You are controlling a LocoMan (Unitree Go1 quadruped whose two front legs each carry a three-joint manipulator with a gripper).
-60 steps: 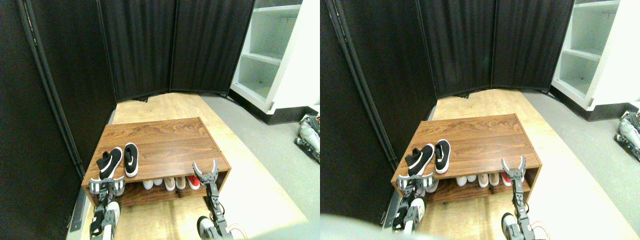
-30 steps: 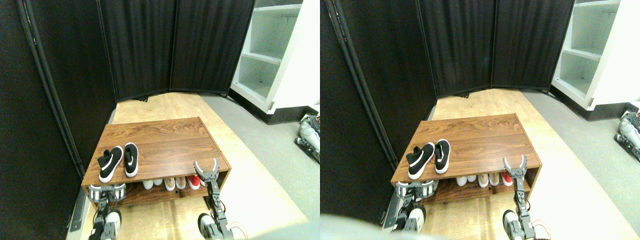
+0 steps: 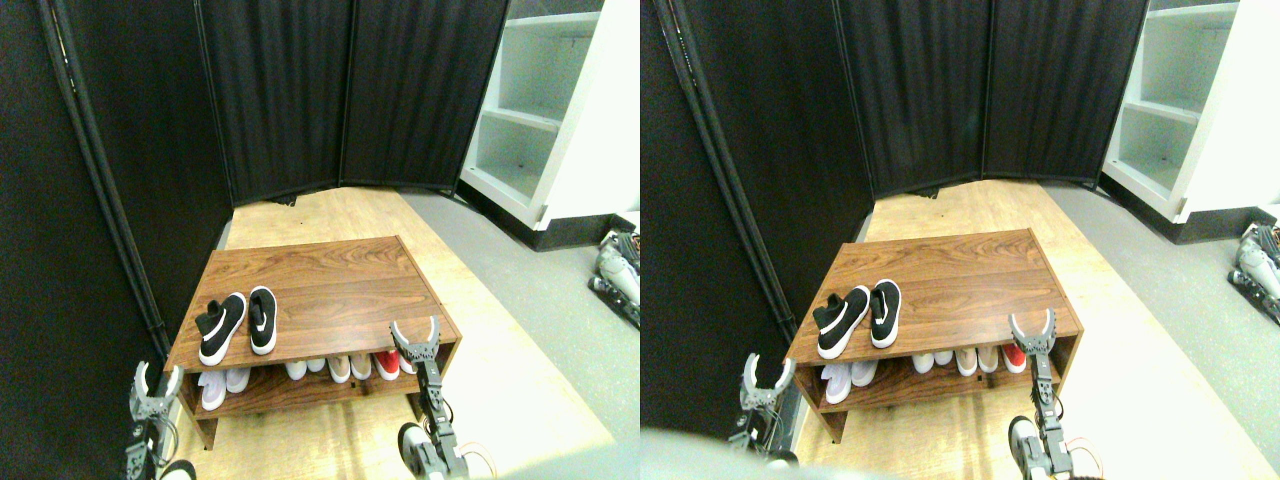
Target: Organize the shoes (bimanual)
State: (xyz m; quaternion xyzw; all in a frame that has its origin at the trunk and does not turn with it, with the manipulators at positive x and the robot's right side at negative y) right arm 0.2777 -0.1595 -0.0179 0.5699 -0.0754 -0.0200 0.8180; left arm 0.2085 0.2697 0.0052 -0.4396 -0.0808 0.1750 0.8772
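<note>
Fingers (image 3: 139,375) of the left gripper (image 3: 156,384) are seen spread apart in a V, nothing between them; gripper sits at lower left of the frame, just off the bench's left front corner, clear of the shoes. Fingers (image 3: 397,331) of the right gripper (image 3: 415,333) are likewise splayed apart and empty, shown in lower centre-right, in front of the bench's right front edge, overlapping the lower shelf opening near the red shoe (image 3: 388,363).

The shoes are found on top of the bench (image 3: 330,280), at its left front part, in the lower-left quarter of the frame. Left shoe (image 3: 221,327) is laid at a slight angle, toe toward the front edge, heel leaning right and back. Right shoe (image 3: 263,319) is laid nearly straight front-to-back, w/ its white side mark visible. The two are side by side, abt touching near the heels, both sole-down. Neither is touched by a gripper.

On the lower shelf a row of other shoes is seen: white pair (image 3: 223,385) at left, white and beige ones (image 3: 340,367) mid, red at right. Black curtain panels (image 3: 280,90) fill upper left and centre; a white shelf unit (image 3: 545,110) is at upper right.
</note>
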